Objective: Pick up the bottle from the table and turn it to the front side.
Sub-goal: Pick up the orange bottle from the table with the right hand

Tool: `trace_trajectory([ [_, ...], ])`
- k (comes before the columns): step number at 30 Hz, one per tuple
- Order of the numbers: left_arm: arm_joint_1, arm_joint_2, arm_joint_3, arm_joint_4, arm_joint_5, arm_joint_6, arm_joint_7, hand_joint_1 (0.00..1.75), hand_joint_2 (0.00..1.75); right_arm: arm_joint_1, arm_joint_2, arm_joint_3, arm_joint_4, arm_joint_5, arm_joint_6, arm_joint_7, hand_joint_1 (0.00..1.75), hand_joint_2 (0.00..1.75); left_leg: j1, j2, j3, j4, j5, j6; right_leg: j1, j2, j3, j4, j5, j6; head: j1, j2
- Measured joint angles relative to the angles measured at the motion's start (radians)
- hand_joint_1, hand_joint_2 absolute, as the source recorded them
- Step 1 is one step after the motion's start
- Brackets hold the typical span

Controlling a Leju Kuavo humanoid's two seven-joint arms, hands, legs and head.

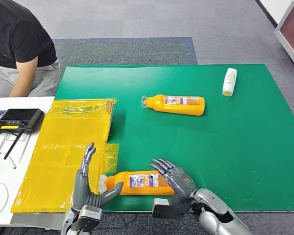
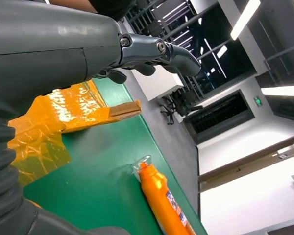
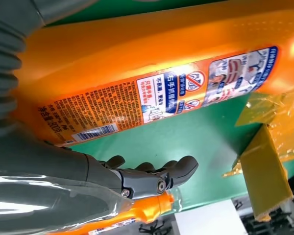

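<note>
An orange bottle (image 1: 138,181) lies on its side near the front edge of the green mat (image 1: 219,156), with its clear cap toward the yellow sheet and its printed label (image 3: 157,95) facing up. My left hand (image 1: 87,188) stands open at the cap end, fingers (image 2: 157,49) raised. Its thumb reaches to the bottle's neck, and I cannot tell if it touches. My right hand (image 1: 175,180) is open at the bottle's base, fingers (image 3: 153,178) spread. The right wrist view shows a strip of mat between those fingers and the bottle.
A second orange bottle (image 1: 175,105) (image 2: 162,196) lies mid-mat, and a small white bottle (image 1: 229,82) lies at the far right. A crinkled yellow plastic sheet (image 1: 64,147) covers the mat's left side. A black controller (image 1: 17,119) sits on the white table. A person (image 1: 19,49) sits at the far left.
</note>
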Motion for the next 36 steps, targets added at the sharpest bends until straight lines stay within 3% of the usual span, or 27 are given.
trace_trajectory([
  [16, -0.019, 0.000, 0.004, 0.028, 0.004, 0.007, -0.025, 0.00, 1.75, -0.311, -0.061, 0.250, 0.109, -0.022, 0.131, 0.001, 0.00, 0.00, 0.000, 0.000, -0.001, 0.001, 0.002, 0.000, 0.000, 0.000, 0.000, 0.000, 0.002, 0.001, 0.000, 0.000],
  [25, -0.019, 0.000, 0.006, 0.038, 0.019, 0.025, -0.028, 0.00, 1.75, -0.403, -0.094, 0.352, 0.116, -0.055, 0.168, 0.008, 0.00, 0.00, 0.000, 0.000, -0.001, 0.002, 0.002, 0.001, 0.000, 0.000, 0.000, 0.000, 0.002, 0.001, 0.000, 0.000],
  [32, -0.008, 0.000, 0.016, 0.039, 0.020, 0.066, -0.028, 0.00, 1.75, -0.436, -0.155, 0.407, 0.074, -0.005, 0.161, 0.122, 0.00, 0.00, 0.000, 0.000, -0.001, 0.003, 0.002, 0.001, 0.000, 0.000, 0.000, 0.000, 0.002, 0.001, 0.000, 0.000],
  [36, 0.009, -0.001, 0.033, 0.036, 0.003, 0.073, -0.026, 0.00, 1.75, -0.381, -0.178, 0.410, 0.022, 0.102, 0.092, 0.215, 0.00, 0.00, 0.000, 0.000, -0.001, 0.003, 0.001, 0.002, 0.000, 0.000, 0.000, 0.000, 0.001, 0.002, 0.000, 0.000],
])
